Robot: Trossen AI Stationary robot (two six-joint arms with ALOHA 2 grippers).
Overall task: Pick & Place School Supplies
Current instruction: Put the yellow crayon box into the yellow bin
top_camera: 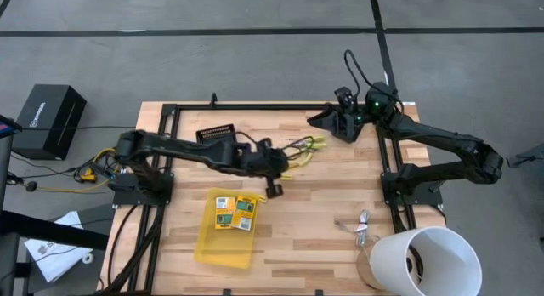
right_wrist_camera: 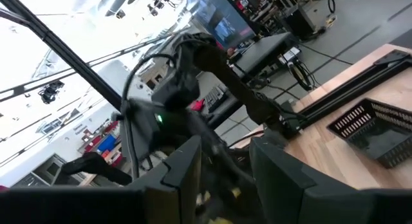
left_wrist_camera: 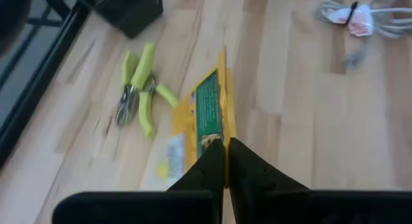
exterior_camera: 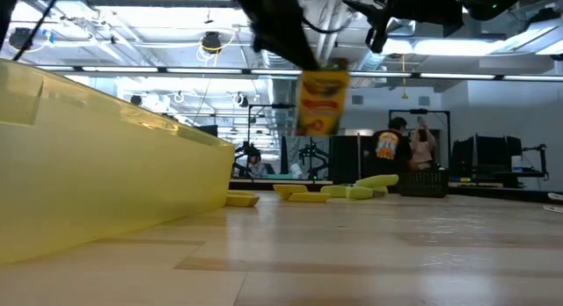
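Note:
A small yellow-orange printed box hangs in the air over the table's middle, with my left gripper shut on it. Two more printed boxes lie flat in the translucent yellow tray near the front. Scissor-like tools with yellow-green handles lie flat on the wood just beyond the left gripper. My right gripper stands open and high at the far right, with nothing between its fingers. My left gripper pinches the box's upper edge between its two fingers. The fingers slant down at it from the table's left. The box hangs below the fingers, nearly upright and lifted clear of the table.
A black mesh basket stands at the far left. A bundled white cable and a large white bucket are at the front right. Black frame rails run along the table's sides.

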